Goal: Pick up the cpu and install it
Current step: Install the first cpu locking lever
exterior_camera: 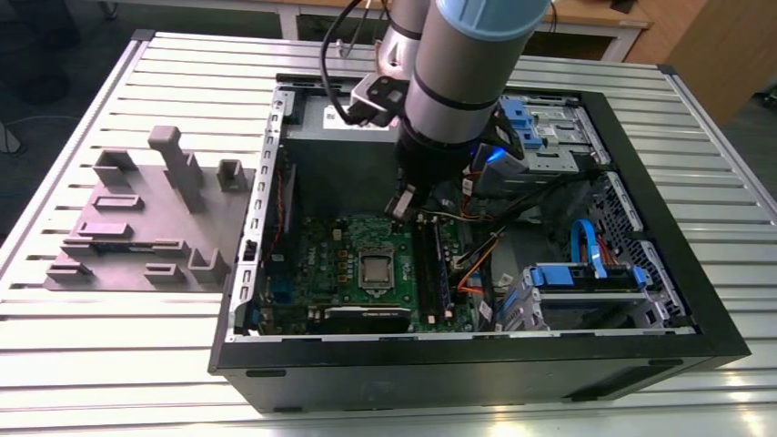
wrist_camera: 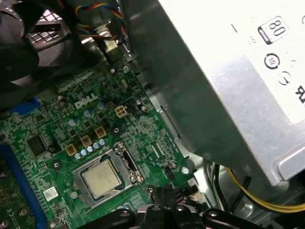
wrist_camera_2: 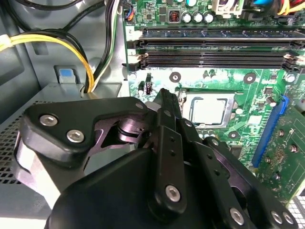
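Note:
The cpu, a small square chip with a silvery top, lies flat inside the silver socket frame on the green motherboard. My gripper hangs inside the open computer case, above the board and a short way off the socket's edge. It is shut, holds nothing and is apart from the chip.
Black memory slots run beside the socket. The grey power supply with yellow cables stands close by. Case walls surround the board. A grey fixture block sits on the slatted table at the exterior view's left.

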### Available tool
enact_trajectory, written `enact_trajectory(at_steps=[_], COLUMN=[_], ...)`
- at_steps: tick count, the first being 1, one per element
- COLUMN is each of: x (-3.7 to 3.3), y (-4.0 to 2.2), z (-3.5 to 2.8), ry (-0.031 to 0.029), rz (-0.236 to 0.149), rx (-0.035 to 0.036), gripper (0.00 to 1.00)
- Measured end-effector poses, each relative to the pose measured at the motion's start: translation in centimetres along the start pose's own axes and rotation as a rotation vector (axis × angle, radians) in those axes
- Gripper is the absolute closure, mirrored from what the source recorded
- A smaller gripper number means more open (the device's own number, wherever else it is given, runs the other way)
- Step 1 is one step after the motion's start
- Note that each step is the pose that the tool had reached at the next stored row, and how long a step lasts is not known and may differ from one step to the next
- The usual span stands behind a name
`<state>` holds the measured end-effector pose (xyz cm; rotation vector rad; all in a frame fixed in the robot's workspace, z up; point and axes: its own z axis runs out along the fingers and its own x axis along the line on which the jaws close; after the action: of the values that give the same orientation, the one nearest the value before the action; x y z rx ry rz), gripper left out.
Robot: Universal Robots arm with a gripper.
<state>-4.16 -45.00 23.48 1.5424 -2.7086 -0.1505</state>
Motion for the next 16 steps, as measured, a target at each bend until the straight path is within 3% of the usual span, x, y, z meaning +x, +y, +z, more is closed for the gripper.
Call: enact_trajectory(at_steps=[6,16], x=[0.34,0.44], y=[0.16,0.12], z=[0.00,0.00], ry=[0.0036,0.0034], rz=[-0.038,-0.045], rx=[-0.0011,0.0003], gripper=[0.89,0.89])
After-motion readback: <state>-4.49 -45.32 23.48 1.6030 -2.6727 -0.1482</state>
